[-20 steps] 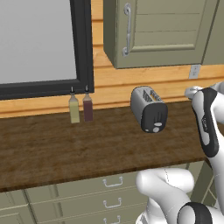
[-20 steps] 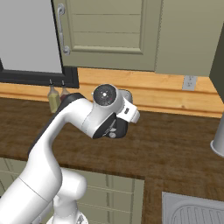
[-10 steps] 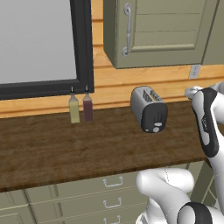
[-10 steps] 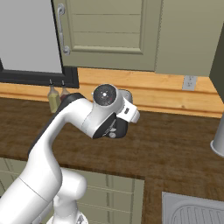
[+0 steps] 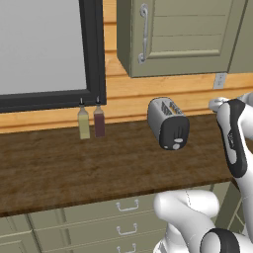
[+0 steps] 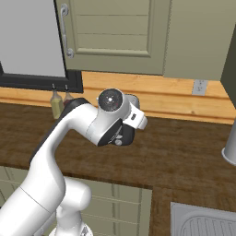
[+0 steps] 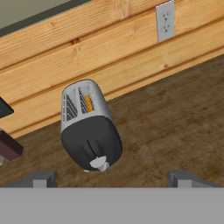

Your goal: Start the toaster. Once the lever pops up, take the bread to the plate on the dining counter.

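Glossy white rounded arm (image 6: 69, 133), dark joints, perhaps black-capped

The toaster (image 7: 89, 127) is sitting on the wooden tabletop (image 7: 175, 122) ahead of the open hand (image 7: 111, 178), left of centre, its black end panel and light knob (image 7: 99, 163) facing the hand. A slice of bread (image 7: 89, 103) is showing in one slot. A wall socket (image 7: 165, 21) is sitting up to the right.
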